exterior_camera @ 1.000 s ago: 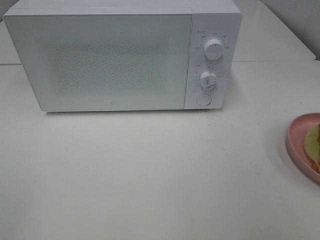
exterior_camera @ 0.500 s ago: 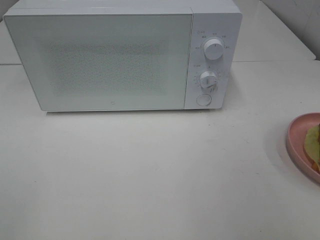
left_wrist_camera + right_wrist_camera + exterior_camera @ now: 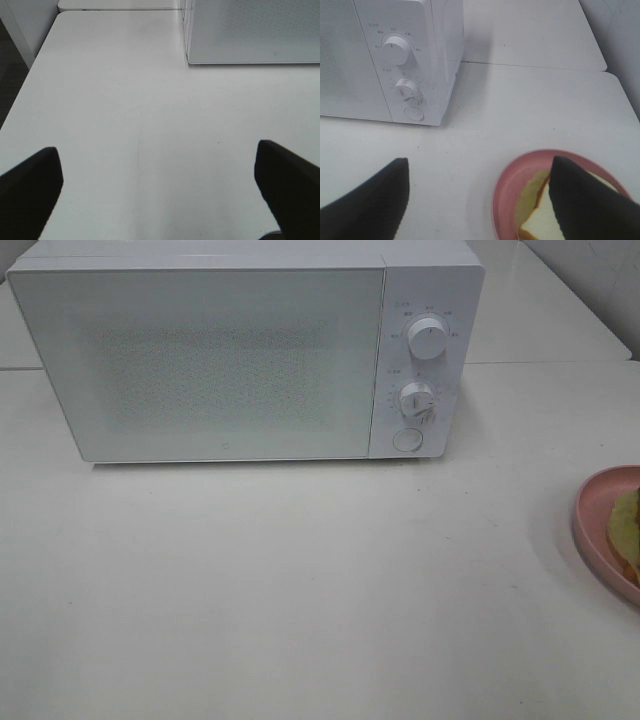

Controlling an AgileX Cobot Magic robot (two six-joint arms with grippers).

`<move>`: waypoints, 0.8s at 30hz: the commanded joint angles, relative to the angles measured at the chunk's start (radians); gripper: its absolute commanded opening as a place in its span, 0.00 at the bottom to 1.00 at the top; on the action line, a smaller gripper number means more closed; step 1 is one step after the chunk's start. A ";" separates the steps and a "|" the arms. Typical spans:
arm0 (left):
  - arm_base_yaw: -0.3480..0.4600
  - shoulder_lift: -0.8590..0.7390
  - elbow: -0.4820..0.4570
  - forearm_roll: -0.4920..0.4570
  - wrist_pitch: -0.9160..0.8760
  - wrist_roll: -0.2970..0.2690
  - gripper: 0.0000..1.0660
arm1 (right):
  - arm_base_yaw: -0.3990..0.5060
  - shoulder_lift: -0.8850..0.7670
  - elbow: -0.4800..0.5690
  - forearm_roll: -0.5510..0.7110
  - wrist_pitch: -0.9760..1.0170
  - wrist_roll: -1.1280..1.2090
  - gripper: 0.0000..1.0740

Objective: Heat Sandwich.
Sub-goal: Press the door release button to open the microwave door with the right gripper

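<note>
**Exterior high: sandwich on plate, microwave door shut**

Exterior high. We note a white microwave (image 3: 220,355) at the back of the white desk (image 3: 300,590), its door closed. On its right panel the upper dial (image 3: 428,340) sits above the lower dial (image 3: 416,400), with a round button (image 3: 407,440) beneath them. A pink plate (image 3: 597,530) lies at the right edge, well apart from the microwave and cut off by the frame. The sandwich (image 3: 628,525) rests on it.

Right wrist. We see the right fingers (image 3: 365,200) spread wide, gripping nothing, over the desk by the plate. One finger hides part of the sandwich. A white bread slice shows over a yellow-green layer.

Left wrist. The left fingers (image 3: 30,185) are spread wide, gripping nothing, over the desk. The microwave's lower front corner lies ahead of them.
</note>
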State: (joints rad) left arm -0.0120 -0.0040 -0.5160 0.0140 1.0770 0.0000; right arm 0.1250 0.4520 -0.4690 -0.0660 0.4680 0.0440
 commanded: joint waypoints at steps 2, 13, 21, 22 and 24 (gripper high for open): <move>0.002 -0.026 0.000 0.002 -0.010 0.000 0.94 | -0.006 0.066 0.018 -0.005 -0.110 -0.006 0.70; 0.002 -0.026 0.000 0.002 -0.010 0.000 0.94 | -0.006 0.294 0.069 -0.005 -0.377 -0.006 0.70; 0.002 -0.026 0.000 0.002 -0.010 0.000 0.94 | -0.006 0.447 0.069 -0.005 -0.589 -0.003 0.70; 0.002 -0.026 0.000 0.002 -0.010 0.000 0.94 | -0.006 0.464 0.069 -0.005 -0.610 -0.003 0.70; 0.002 -0.026 0.000 0.002 -0.010 0.000 0.94 | -0.006 0.507 0.069 -0.005 -0.659 -0.003 0.70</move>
State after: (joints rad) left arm -0.0120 -0.0040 -0.5160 0.0140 1.0770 0.0000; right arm 0.1250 0.9140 -0.4000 -0.0660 -0.1130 0.0450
